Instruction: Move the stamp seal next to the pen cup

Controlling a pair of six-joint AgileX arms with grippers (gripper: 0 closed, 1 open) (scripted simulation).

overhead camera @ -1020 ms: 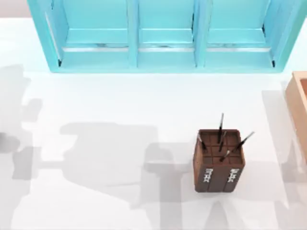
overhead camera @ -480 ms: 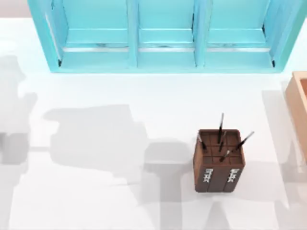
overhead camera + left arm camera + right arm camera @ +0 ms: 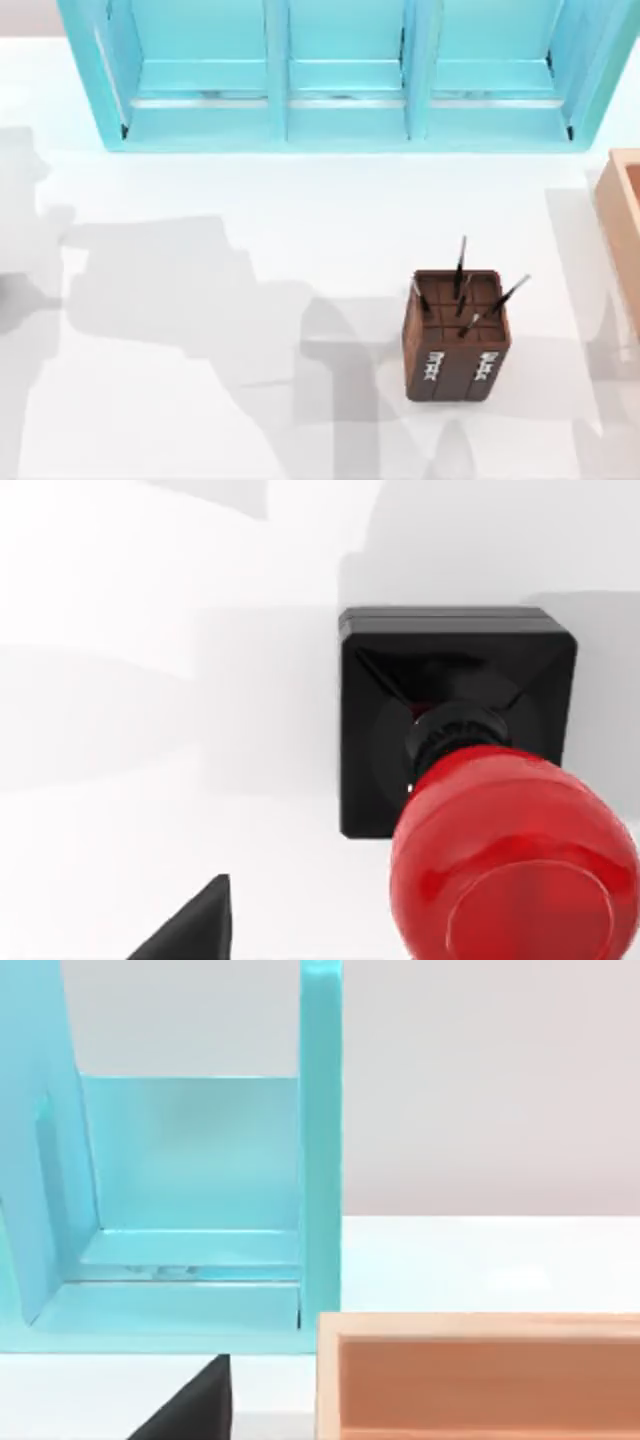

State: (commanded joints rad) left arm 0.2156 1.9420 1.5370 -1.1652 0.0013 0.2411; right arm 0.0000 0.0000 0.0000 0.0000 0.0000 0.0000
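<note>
The stamp seal point(image 3: 455, 720), a glossy red knob on a black square base, stands upright on the white table in the left wrist view. My left gripper point(image 3: 320, 948) hangs close above it, open, holding nothing. One black fingertip point(image 3: 195, 925) shows beside the base, apart from it. The pen cup point(image 3: 456, 335), a brown box with a grid top and thin dark pens, stands right of centre in the top view. My right gripper point(image 3: 320, 1430) is open and idle near the table's right edge, one fingertip point(image 3: 195, 1405) in its wrist view.
A turquoise shelf unit point(image 3: 340, 75) runs along the back of the table and also appears in the right wrist view as the shelf point(image 3: 190, 1200). A tan box point(image 3: 625, 225) sits at the right edge, close under the right wrist as the box point(image 3: 480, 1375).
The arm shadow on the table's left half has slid further left across the top view. The pen cup has not moved.
</note>
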